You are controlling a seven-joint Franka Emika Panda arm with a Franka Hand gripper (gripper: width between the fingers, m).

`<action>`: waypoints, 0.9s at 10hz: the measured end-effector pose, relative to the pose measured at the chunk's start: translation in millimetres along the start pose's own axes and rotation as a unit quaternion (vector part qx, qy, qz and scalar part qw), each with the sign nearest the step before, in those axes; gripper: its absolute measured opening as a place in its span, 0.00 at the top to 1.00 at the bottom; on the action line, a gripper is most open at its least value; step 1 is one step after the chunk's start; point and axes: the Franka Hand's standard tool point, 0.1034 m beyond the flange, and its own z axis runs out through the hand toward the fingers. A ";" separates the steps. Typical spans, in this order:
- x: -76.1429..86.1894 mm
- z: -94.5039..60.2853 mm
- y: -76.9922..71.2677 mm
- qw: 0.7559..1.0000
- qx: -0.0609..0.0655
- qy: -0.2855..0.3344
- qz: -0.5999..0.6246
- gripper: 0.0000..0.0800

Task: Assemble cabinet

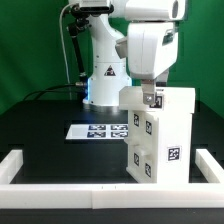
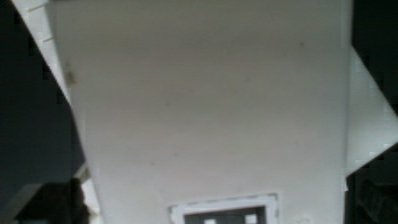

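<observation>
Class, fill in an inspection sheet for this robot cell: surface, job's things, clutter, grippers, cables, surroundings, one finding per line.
Surface: black table edged by a low white border rail.
Job's things: white tagged cabinet standing upright at the exterior view's right.
Clutter: nothing seen; the marker board lies flat behind.
Grippers: gripper at the cabinet's top edge; wide open.
Cables: pale cable running down beside the arm.
Surroundings: green backdrop.
</observation>
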 end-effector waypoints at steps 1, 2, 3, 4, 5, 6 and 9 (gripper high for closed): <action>-0.2 0.0 0.1 1.000 0.000 0.000 0.000 0.31; -0.3 0.0 0.2 1.000 0.000 0.000 0.002 0.31; -0.3 0.0 0.1 1.000 0.000 0.000 0.011 0.30; -0.7 0.0 0.3 1.000 0.000 0.000 0.011 0.30; -3.8 -0.1 1.1 1.000 0.004 -0.001 0.018 0.30; -6.4 0.0 2.3 0.999 0.004 0.000 0.054 0.30; -10.7 0.1 4.8 0.987 0.007 0.005 0.158 0.30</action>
